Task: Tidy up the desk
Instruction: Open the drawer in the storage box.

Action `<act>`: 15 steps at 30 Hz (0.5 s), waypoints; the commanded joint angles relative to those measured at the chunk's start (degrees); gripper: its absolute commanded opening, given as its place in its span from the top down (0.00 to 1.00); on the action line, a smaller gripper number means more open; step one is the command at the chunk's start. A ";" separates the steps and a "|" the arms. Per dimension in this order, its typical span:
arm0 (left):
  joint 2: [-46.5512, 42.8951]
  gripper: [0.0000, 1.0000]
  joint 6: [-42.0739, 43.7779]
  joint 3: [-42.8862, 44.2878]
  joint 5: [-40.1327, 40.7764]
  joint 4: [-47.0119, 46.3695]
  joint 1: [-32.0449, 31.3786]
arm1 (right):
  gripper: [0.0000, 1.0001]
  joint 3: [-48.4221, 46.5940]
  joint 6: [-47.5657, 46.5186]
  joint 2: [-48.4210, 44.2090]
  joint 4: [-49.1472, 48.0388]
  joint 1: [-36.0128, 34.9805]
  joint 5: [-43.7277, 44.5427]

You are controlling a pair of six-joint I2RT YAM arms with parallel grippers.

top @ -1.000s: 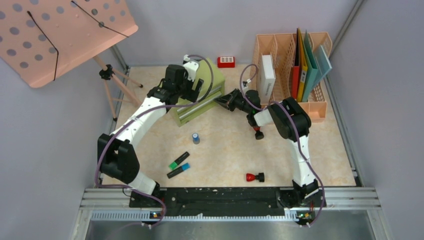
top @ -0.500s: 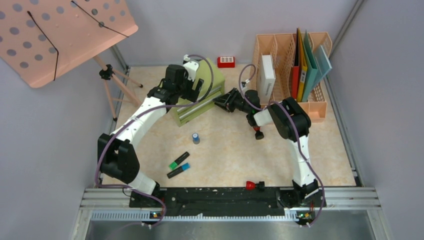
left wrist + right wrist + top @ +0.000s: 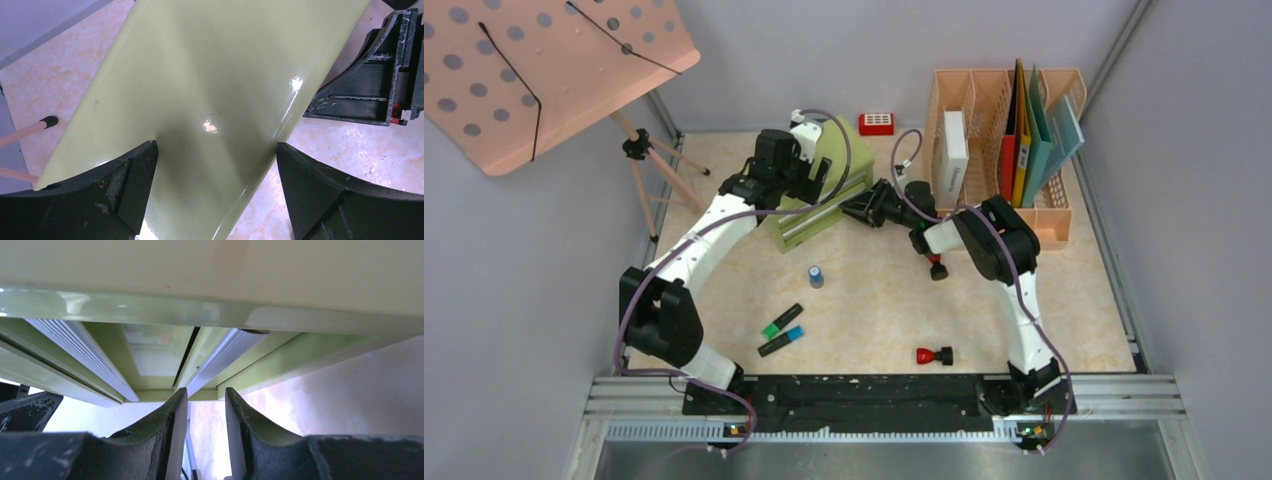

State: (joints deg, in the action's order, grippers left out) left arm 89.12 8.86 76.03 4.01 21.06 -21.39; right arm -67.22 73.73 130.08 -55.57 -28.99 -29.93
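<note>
Both arms work at the green cabinet on the far half of the desk.

Top view: the desk fills the floor between the grey walls, and the green cabinet sits askew at its far middle. The left gripper hangs over the cabinet's top and the right gripper points at its drawer front. A green-tipped marker and a blue-tipped marker lie on the near half.
Left wrist view: the left gripper has its jaws wide apart over the glossy cabinet. Whether they press on it cannot be told. The desk shows pale on the right.
Right wrist view: the right gripper has its fingers a little apart with nothing clamped between them, close to the cabinet drawers.
</note>
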 commanded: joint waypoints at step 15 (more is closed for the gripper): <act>3.90 0.07 -3.49 -4.03 -2.81 12.14 0.46 | 0.71 -9.22 -2.31 4.62 2.85 -2.66 -1.41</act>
State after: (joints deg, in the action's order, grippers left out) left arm 89.10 8.88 75.96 3.95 20.97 -21.41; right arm -74.04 72.55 133.27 -51.90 -30.26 -31.20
